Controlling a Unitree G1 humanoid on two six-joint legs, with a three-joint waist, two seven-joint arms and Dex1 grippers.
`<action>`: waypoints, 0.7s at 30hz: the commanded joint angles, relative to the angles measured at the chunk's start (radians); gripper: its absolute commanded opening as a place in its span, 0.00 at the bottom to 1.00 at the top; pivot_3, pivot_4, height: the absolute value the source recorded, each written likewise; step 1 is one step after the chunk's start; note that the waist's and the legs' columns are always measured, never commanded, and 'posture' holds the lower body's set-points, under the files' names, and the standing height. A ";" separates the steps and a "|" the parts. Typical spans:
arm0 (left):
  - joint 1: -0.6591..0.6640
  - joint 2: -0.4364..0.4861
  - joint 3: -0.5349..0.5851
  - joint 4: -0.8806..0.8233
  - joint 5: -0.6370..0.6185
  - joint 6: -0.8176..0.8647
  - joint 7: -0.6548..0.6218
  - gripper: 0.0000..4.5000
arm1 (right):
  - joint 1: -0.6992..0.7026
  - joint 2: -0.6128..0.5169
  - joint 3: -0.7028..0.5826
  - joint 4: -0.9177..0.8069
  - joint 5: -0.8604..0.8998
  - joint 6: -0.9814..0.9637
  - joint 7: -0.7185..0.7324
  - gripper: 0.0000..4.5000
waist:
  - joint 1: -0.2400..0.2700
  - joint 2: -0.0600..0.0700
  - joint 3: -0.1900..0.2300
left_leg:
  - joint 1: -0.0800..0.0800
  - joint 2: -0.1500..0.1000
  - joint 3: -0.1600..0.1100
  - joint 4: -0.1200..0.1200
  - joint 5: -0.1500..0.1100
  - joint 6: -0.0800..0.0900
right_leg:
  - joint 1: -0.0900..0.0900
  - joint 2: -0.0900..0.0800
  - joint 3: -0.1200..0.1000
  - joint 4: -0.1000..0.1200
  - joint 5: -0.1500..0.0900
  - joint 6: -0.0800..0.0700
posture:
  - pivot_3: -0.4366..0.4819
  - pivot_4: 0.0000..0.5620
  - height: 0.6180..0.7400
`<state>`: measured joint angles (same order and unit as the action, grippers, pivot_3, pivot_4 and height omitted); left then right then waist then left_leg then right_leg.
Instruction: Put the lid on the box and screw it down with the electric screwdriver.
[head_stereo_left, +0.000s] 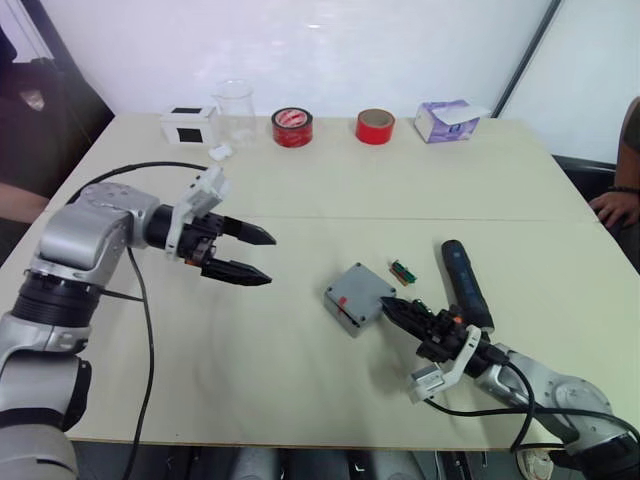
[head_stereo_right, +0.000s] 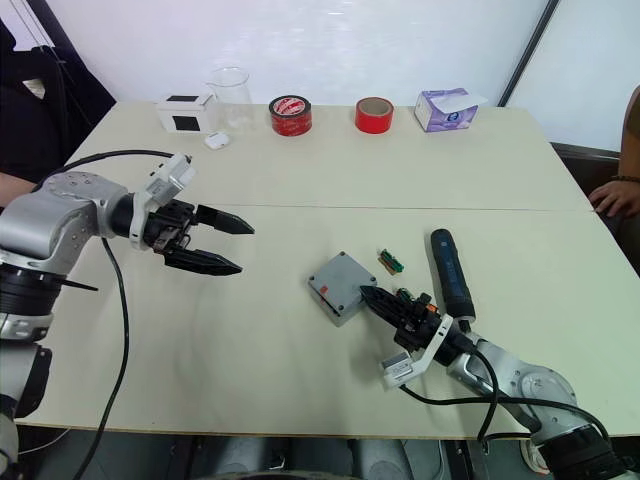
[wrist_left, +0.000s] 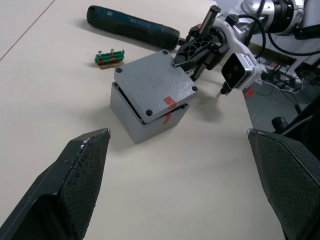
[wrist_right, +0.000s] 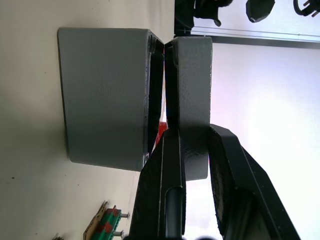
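One black electric screwdriver (head_stereo_left: 467, 284) lay lengthwise on the table (head_stereo_left: 300, 190), pointing toward the robot, just right of the grey box (head_stereo_left: 352, 306). The right gripper (head_stereo_left: 392, 307) pinched the textured square lid (wrist_left: 156, 85), sitting askew on the box. The left gripper (head_stereo_left: 258, 256) hung open, well apart.

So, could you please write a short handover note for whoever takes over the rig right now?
Right tool: shut on the lid, gripping its edge.
Left tool: open, empty, held above the table to the box's left.
Lid sits on the box, skewed, a gap showing along one side.
Electric screwdriver lies on the table beside the right arm, untouched.
Left: square the lid, let go, pick up the screwdriver, drive the screws.
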<state>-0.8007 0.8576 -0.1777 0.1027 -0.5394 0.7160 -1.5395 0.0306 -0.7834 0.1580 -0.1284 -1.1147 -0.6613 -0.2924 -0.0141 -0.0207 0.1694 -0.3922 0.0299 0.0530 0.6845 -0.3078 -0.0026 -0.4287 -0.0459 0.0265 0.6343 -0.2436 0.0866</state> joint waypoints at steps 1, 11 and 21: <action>-0.007 0.003 0.036 -0.030 -0.006 -0.003 0.008 1.00 | 0.004 -0.017 0.011 0.009 -0.003 0.006 -0.005 0.04 | 0.000 0.000 0.000 | 0.000 0.000 0.000 0.000 0.000 0.000 | 0.000 0.000 0.000 0.000 0.000 0.000 | 0.48 0.27 1.00; 0.003 0.003 0.042 -0.044 -0.013 0.003 0.025 1.00 | -0.033 -0.008 0.049 0.032 0.019 0.012 0.012 0.04 | -0.001 0.000 0.000 | 0.001 0.000 0.000 0.000 0.000 0.000 | 0.000 0.000 0.000 0.001 0.000 0.000 | 0.48 0.27 1.00; 0.012 0.000 0.046 -0.052 -0.017 0.003 0.037 1.00 | -0.048 -0.016 0.067 0.055 0.033 0.030 0.009 0.04 | 0.000 0.000 0.000 | 0.001 0.000 0.000 0.001 0.000 -0.001 | 0.001 0.000 0.000 0.001 0.000 0.000 | 0.48 0.27 1.00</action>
<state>-0.7869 0.8570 -0.1702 0.0745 -0.5417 0.7177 -1.5020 -0.0213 -0.7855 0.2227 -0.0839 -1.0767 -0.6398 -0.2901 -0.0141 -0.0208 0.1691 -0.3914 0.0298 0.0528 0.6851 -0.3074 -0.0033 -0.4282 -0.0459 0.0265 0.6357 -0.2435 0.0867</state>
